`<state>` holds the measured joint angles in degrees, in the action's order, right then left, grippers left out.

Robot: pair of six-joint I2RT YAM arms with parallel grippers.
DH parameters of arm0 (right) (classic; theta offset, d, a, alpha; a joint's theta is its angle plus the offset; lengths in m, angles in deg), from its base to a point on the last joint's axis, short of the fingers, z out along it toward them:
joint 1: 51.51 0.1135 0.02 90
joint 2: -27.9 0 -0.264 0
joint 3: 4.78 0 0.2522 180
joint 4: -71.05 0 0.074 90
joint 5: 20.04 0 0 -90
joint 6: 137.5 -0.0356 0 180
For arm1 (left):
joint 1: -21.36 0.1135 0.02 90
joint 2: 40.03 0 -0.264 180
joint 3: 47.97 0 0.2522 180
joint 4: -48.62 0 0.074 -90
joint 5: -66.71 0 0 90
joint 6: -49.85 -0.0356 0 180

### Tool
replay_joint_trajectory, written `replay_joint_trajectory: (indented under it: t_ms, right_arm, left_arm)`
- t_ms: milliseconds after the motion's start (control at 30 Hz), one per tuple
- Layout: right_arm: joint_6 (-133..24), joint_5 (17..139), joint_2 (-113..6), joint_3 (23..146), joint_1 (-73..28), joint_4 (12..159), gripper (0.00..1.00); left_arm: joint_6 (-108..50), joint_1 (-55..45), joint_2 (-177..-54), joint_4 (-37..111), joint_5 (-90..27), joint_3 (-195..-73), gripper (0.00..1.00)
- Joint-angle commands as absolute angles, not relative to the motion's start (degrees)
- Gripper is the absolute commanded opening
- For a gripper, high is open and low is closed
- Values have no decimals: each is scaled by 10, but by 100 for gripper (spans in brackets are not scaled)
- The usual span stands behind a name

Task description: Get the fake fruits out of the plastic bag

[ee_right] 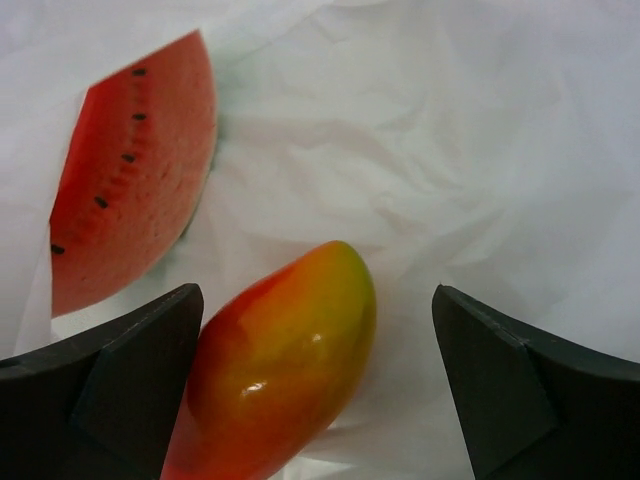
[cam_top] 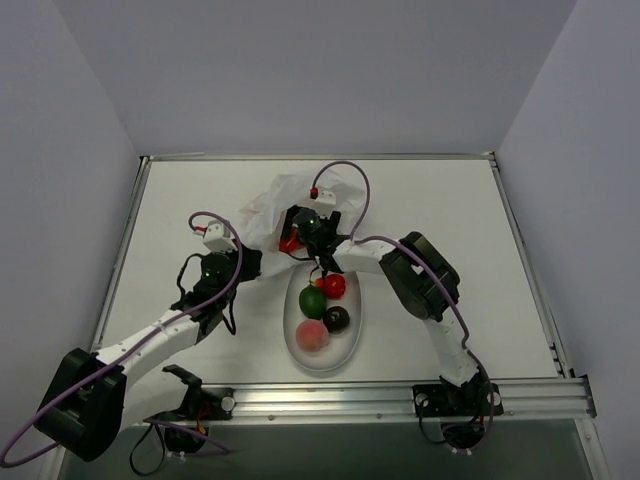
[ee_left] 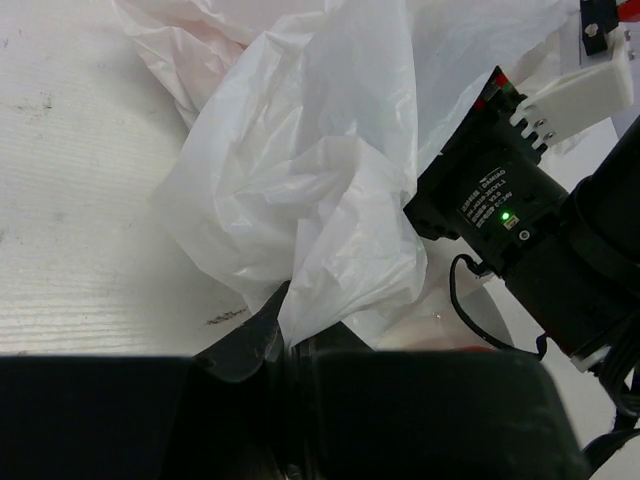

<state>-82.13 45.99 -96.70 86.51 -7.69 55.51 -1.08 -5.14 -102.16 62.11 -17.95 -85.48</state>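
The crinkled white plastic bag (cam_top: pixel 283 197) lies at the table's centre back. My left gripper (cam_top: pixel 256 262) is shut on the plastic bag's (ee_left: pixel 320 170) near edge, and the pinch shows in the left wrist view (ee_left: pixel 285 345). My right gripper (cam_top: pixel 298 238) is at the bag's mouth. It stands open (ee_right: pixel 315 300) around an orange-red fruit (ee_right: pixel 280 370), whose side lies against the left finger (ee_right: pixel 130 390). A watermelon slice (ee_right: pixel 135 170) lies on the plastic beyond it. A green fruit (cam_top: pixel 312 300), a red one (cam_top: pixel 333 286), a dark plum (cam_top: pixel 337 319) and a pink peach (cam_top: pixel 312 337) sit on the plate.
The white oval plate (cam_top: pixel 343 350) lies just in front of the bag, between the two arms. The right arm's wrist (ee_left: pixel 500 210) crosses close to the bag on its right side. Raised rails (cam_top: pixel 330 392) edge the table.
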Motion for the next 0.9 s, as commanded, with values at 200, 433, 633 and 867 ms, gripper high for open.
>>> replay_joint_trajectory:
  t_ms: [200, 433, 633, 867]
  right_arm:
    - [-840, 463, -974, 900, -46, 600, 85]
    - [-812, 431, -966, 903, -50, 587, 46]
    - [-749, 447, -903, 862, -51, 519, 30]
    - [-712, 479, -827, 805, -50, 469, 27]
  left_arm:
    - [-16, -47, -1001, 633, -179, -887, 2]
    - [-14, -47, -1000, 632, -181, -888, 2]
    - [-14, -47, -1003, 633, -180, -888, 2]
    - [-15, -47, -1010, 636, -181, -890, 2]
